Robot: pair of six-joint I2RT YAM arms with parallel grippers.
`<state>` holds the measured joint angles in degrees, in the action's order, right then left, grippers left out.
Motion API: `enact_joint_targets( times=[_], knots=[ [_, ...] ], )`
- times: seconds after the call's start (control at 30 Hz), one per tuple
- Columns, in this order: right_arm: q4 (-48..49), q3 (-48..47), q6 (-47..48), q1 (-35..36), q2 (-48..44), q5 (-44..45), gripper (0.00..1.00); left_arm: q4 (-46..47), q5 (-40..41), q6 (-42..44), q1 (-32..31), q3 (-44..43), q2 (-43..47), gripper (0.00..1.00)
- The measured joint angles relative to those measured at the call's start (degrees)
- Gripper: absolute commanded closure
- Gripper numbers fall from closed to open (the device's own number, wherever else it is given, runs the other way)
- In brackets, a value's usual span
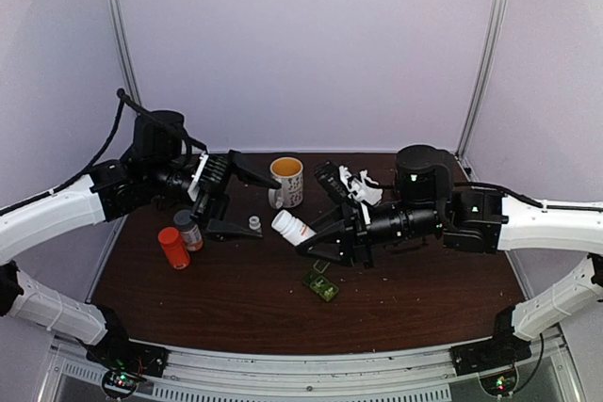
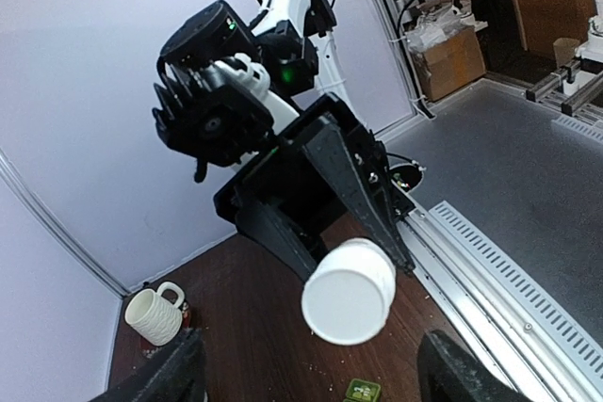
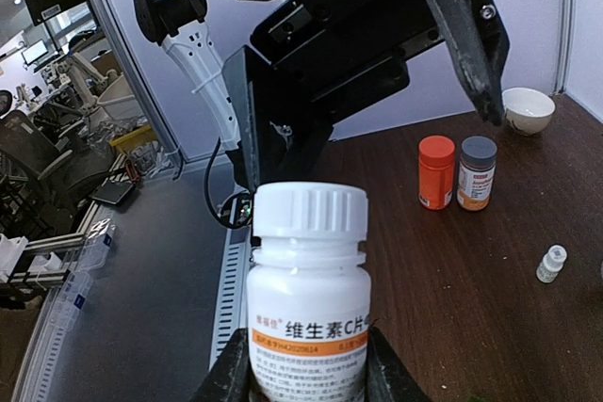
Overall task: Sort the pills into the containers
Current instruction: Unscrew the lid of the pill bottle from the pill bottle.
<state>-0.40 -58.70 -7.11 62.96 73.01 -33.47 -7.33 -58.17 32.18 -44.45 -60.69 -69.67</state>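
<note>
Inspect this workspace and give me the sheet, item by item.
Surface: dark brown wooden table, scattered tiny specks.
Job's things: small dark-green pill box lying flat on the table; white plastic pill bottle, cap on, held tilted above the table.
Clutter: white ceramic mug, orange plastic bottle, grey-capped bottle, small clear vial, all standing.
Grippers: left gripper open, empty; right gripper, fingers shut on the white plastic pill bottle.
Cables: black cable looping along the left arm.
Surroundings: white enclosure walls.
</note>
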Motion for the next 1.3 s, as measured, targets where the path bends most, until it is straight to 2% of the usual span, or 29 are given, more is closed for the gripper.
enact_joint_targets(
  times=[0.27,0.6,0.77,0.9,1.03,1.3],
  knots=[
    [-0.1,-1.4,-1.2,0.0,4.0,-3.5,1.0,-7.4,-2.8,7.6,0.0,-2.1,-1.6,0.3],
    [0.2,-3.7,-1.9,-0.4,5.3,-5.5,1.0,-11.0,-4.8,12.2,0.0,-2.1,-1.5,0.42],
    [0.2,-4.1,-2.3,-0.4,6.4,-6.1,1.0,-11.4,-4.9,13.1,0.0,-2.1,-1.5,0.37],
    [0.2,-4.1,-2.4,-0.4,7.3,-6.4,1.0,-11.9,-4.9,13.4,-0.2,-2.1,-1.5,0.43],
    [0.2,-4.1,-2.4,-0.4,7.6,-6.7,1.0,-12.2,-4.9,13.5,-0.3,-2.1,-1.5,0.55],
    [0.4,-4.8,-2.8,-0.6,7.6,-6.9,1.0,-13.1,-4.8,14.0,-0.7,-3.0,-1.7,0.61]
  ],
)
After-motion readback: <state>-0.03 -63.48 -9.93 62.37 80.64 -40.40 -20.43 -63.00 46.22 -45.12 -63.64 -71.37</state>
